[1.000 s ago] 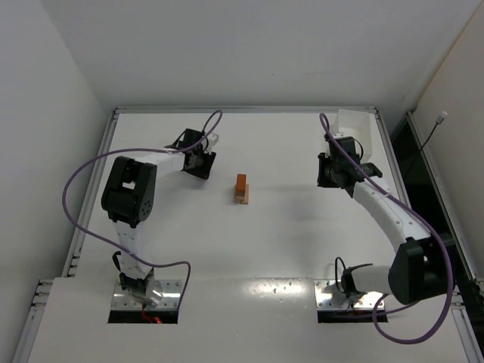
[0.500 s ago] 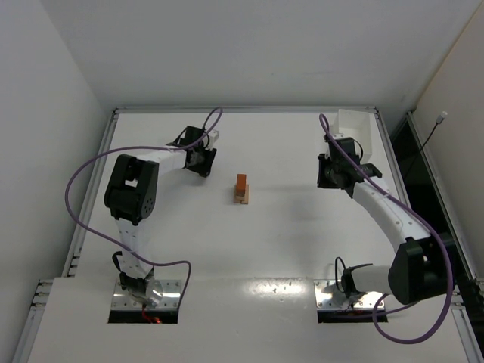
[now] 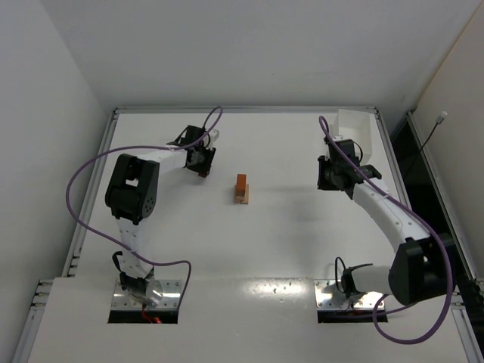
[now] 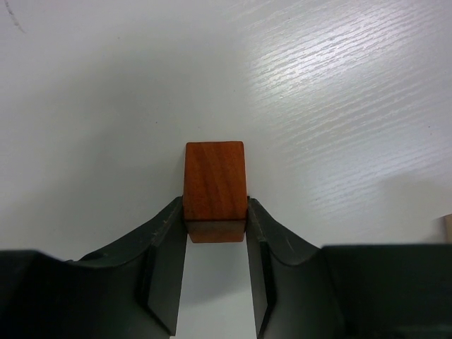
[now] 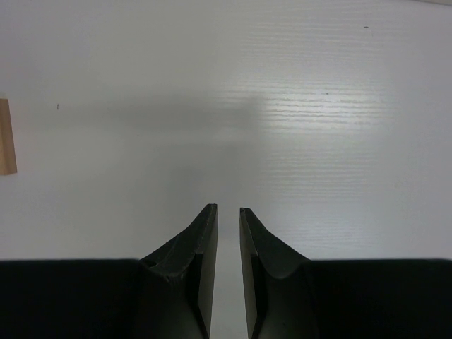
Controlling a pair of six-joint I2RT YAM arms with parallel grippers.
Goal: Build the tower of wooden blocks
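A reddish-orange wood block [image 4: 215,187] lies on the white table, and my left gripper [image 4: 215,201] is shut on it, with a finger pressed to each side of its near end. In the top view the left gripper [image 3: 202,166] is at the back left and partly hides that block. The tower [image 3: 241,189] stands mid-table: a pale tan base with a reddish-orange piece on top. My right gripper [image 5: 227,209] hovers at the right [image 3: 325,175], its jaws a narrow gap apart with nothing between them. A pale tan block edge [image 5: 6,136] shows at the far left of the right wrist view.
A white rectangular box [image 3: 355,128] sits at the back right corner, just behind the right arm. A raised rim [image 3: 242,110] runs along the table's far edge. Purple cables loop over both arms.
The left arm has shifted slightly at the back left, and its jaws have come in onto the reddish-orange block. The right arm and the tower have not moved.
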